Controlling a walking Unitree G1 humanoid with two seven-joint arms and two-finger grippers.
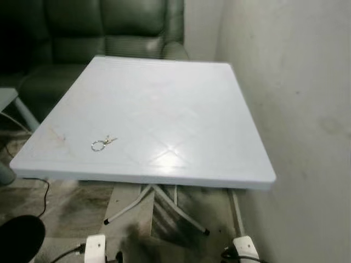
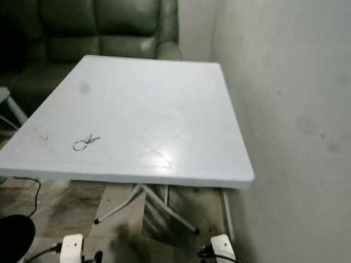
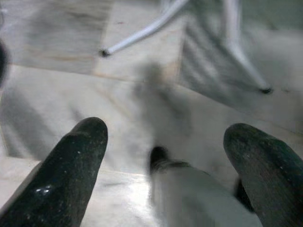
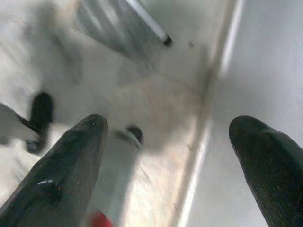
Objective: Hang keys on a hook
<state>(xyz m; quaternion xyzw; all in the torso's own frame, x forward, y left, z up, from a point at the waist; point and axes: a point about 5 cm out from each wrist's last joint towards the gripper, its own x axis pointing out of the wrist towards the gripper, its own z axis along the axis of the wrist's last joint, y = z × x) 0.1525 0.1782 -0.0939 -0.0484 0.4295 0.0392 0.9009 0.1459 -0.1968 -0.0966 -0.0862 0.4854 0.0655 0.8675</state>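
Note:
A small set of keys on a silver ring [image 1: 102, 143] lies on the white folding table [image 1: 164, 104], near its front left corner. My left gripper [image 3: 175, 161] hangs low over the floor, open, with nothing between its black fingers [image 3: 71, 165]. My right gripper [image 4: 170, 161] is also open and empty, pointing down at the floor beside the wall. Both arms hang below the table's front edge, well away from the keys.
A dark green sofa [image 1: 104, 33] stands behind the table. A pale wall [image 1: 296, 109] runs along the table's right side. White table legs [image 1: 153, 205] cross underneath. A black cable [image 1: 44, 194] lies on the marbled floor at left, beside another table's edge [image 1: 6, 98].

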